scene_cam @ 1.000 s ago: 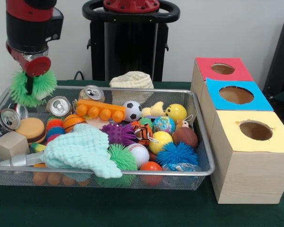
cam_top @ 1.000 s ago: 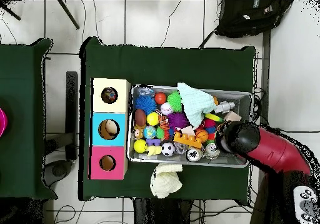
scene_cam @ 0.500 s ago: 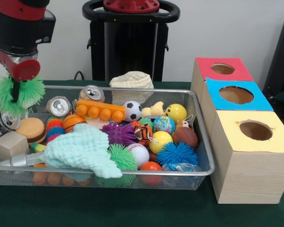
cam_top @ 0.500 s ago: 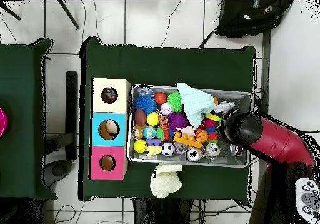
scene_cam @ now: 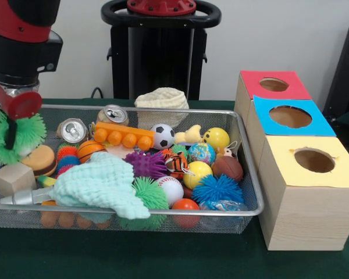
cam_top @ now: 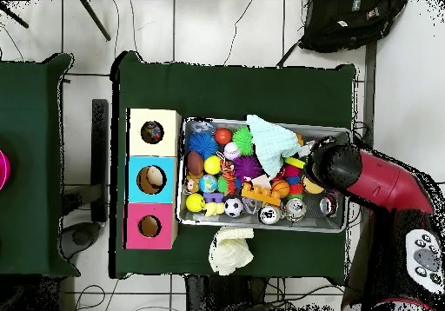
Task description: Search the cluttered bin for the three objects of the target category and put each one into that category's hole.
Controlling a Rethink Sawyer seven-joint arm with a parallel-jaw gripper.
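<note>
1. Front view: one bin (scene_cam: 244,125) fills the lower left and centre. Three boxes stand at right, one hole each: red, blue, and the yellow hole (scene_cam: 314,160) nearest the bottom.
2. At the left edge, one gripper (scene_cam: 11,131) pinches a green spiky ball (scene_cam: 20,133). A second green spiky ball (scene_cam: 150,193) lies low in the bin, beside one mint cloth (scene_cam: 99,183). Two cans (scene_cam: 74,129) show at upper left.
3. Against half a second ago, gripper and ball sit lower and further left.
4. Overhead view: the arm (cam_top: 369,181) covers the bin's (cam_top: 261,225) right end; the gripper is hidden. The yellow hole (cam_top: 152,132) is uppermost of three at left. The arm has swung slightly up-frame.
</note>
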